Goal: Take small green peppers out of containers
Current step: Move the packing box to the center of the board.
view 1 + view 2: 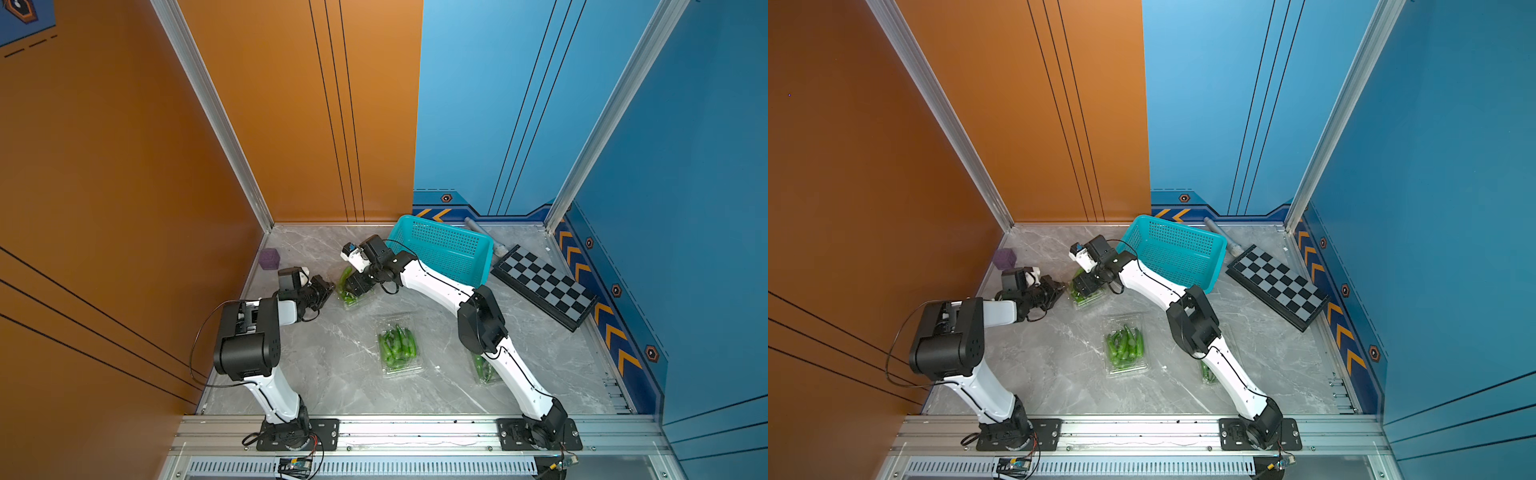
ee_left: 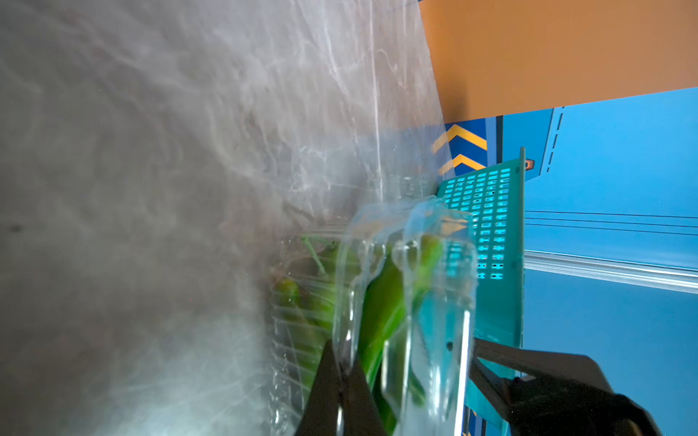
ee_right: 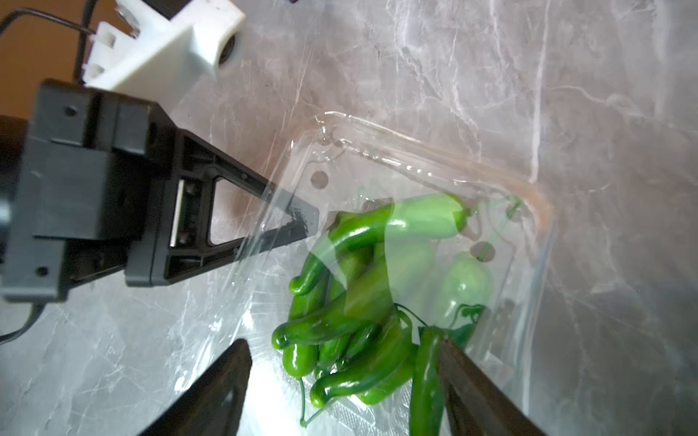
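Three clear containers of small green peppers lie on the marble floor. The far one [image 1: 350, 296] has its lid raised, and my left gripper [image 2: 342, 364] is shut on that lid's edge [image 3: 287, 211]. My right gripper [image 3: 343, 362] hangs open over this container, its fingers [image 3: 223, 385] on either side of the peppers [image 3: 355, 302]; one pepper lies against a finger. A closed container [image 1: 399, 347] of peppers sits mid-floor. The third container [image 1: 484, 370] is partly hidden under my right arm.
A teal perforated basket [image 1: 444, 249] stands tilted just behind the right wrist. A folded chessboard [image 1: 544, 286] and a grey tube [image 1: 482, 232] lie at the back right. A purple cube [image 1: 269, 258] sits by the orange wall.
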Motion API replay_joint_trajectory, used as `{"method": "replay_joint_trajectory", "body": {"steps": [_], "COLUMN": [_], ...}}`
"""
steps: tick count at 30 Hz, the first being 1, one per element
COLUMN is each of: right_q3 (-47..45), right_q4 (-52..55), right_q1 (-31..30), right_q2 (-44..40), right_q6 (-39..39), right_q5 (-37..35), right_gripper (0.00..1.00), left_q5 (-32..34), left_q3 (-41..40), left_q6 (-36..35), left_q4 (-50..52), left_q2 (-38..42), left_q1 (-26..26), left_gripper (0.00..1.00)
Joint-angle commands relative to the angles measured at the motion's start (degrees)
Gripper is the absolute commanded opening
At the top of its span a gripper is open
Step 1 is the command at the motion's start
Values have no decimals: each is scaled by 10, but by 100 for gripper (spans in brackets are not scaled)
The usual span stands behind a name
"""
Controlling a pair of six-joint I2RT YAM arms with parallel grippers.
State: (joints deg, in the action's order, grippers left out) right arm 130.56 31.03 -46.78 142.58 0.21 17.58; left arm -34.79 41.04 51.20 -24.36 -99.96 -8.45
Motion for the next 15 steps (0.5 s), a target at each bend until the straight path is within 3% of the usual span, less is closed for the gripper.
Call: {"method": "replay_joint_trajectory", "body": {"steps": [1,6,10,15], "right_q3": [-33,-83,-125,-161], "right_q4": [29,16,-2,-42], "right_q1": [-18,-43,-65,-67], "right_q2": [-42,-88,-116,-130], "right_q6": [-10,-21,-37,-19], "right_q5": [-38,-91,-173,-200], "right_gripper": [80,81,84,88], "left_q5": [4,12,13,15], "left_q3": [-25,-49,-59,-70], "left_q6": [-17,-17,-16,-15], "left_q4": [21,21,21,20], "left_q2": [29,52,60,74], "left_q1": [7,7,9,9], "left_gripper": [0,0,0,0]}}
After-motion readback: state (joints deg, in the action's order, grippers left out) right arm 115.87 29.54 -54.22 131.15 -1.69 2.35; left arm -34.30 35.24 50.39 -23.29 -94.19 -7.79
